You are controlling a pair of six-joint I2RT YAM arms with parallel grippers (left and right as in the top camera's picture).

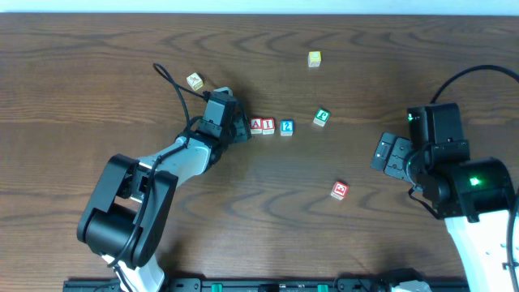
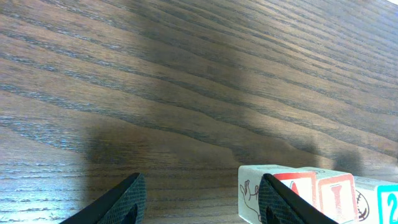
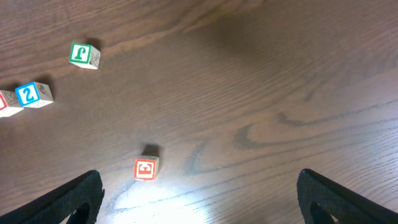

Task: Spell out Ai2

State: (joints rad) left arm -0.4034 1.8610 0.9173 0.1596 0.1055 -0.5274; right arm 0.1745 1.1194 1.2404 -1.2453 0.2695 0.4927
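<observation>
Three small wooden cubes stand in a row at mid-table: the red "A" cube point(image 1: 256, 125), the red "I" cube point(image 1: 268, 126) and the blue "2" cube point(image 1: 286, 126), with a small gap before the "2". My left gripper point(image 1: 242, 129) is low at the row's left end. In the left wrist view the gripper point(image 2: 202, 202) is open with mostly bare table between its fingers. Its right finger point(image 2: 280, 199) stands in front of the "A" cube point(image 2: 297, 185), with the "I" cube point(image 2: 336, 194) and "2" cube point(image 2: 387, 206) beyond. My right gripper point(image 1: 379, 154) point(image 3: 199, 199) is wide open and holds nothing.
A green-bordered cube point(image 1: 322, 117) point(image 3: 83, 55) sits right of the row. A red cube with another symbol point(image 1: 339, 191) point(image 3: 145, 168) lies nearer the front, below my right gripper. A yellow cube point(image 1: 195, 81) and a cream cube point(image 1: 314, 58) lie farther back.
</observation>
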